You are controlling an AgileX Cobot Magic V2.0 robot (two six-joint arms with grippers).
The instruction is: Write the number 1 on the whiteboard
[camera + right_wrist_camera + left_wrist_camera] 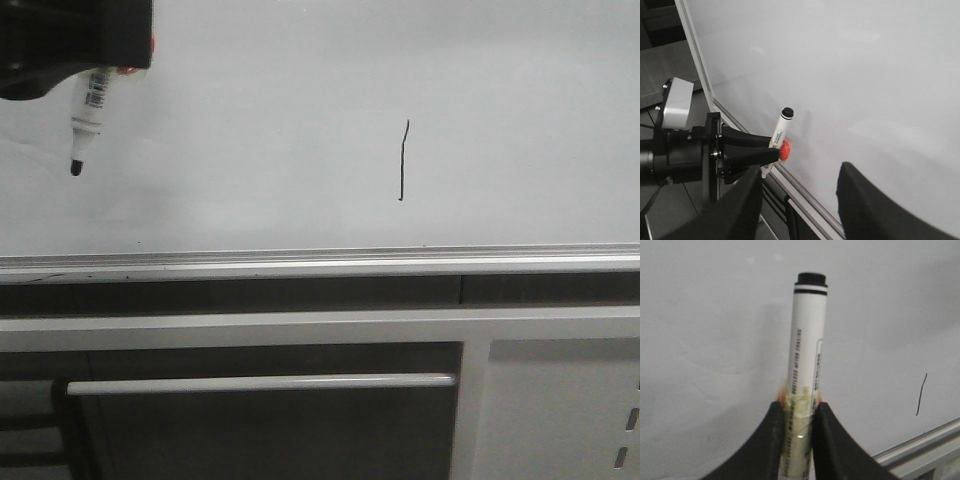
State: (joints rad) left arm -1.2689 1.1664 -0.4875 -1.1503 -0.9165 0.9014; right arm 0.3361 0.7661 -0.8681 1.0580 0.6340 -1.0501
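the left gripper (799, 412) is clenched on the marker (806, 350), tip apparently clear of the whiteboard (250, 120). the number 1 (403, 160) stands to its right, well apart. the right gripper (800, 200) is released, holding nothing.

left gripper (100, 60) cut off by frame edge; marker (87, 118) label print perhaps too blurred to read.

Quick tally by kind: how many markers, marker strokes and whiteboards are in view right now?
Markers: 1, the marker in the left gripper
Marker strokes: 1, the number 1
Whiteboards: 1, the whiteboard
Total: 3
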